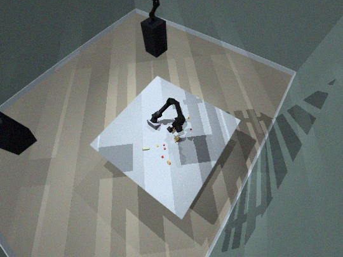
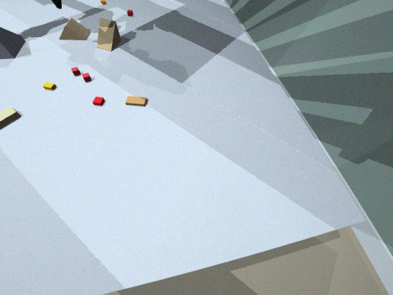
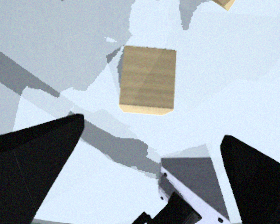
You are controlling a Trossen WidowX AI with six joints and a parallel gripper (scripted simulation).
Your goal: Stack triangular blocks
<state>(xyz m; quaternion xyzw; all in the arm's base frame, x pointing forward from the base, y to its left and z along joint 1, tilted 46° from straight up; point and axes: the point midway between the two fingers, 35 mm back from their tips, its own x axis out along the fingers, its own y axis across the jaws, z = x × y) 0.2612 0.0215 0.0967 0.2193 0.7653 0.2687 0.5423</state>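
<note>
One tan triangular block (image 2: 73, 30) (image 3: 148, 77) stands on the table, a triangular end facing the exterior camera; in the top view it is mostly hidden by the gripper. The other tan triangular block (image 1: 176, 138) (image 2: 106, 36) stands a short way to its right in the exterior view, apart from it and turned differently. Only its corner (image 3: 224, 4) shows at the top edge of the wrist view. My gripper (image 1: 174, 129) (image 2: 66, 2) (image 3: 153, 131) is open and empty, above the table near the first block, with its fingers wide apart and pointing down.
Small red blocks (image 2: 76, 71) (image 2: 86, 77) (image 2: 98, 100), a yellow block (image 2: 49, 86), an orange block (image 2: 136, 100) and a pale yellow bar (image 1: 145, 148) (image 2: 9, 116) lie around. Another red block (image 2: 129, 13) and orange block (image 2: 103, 1) lie beyond the triangular blocks. The dark arm base (image 1: 154, 124) stands nearby.
</note>
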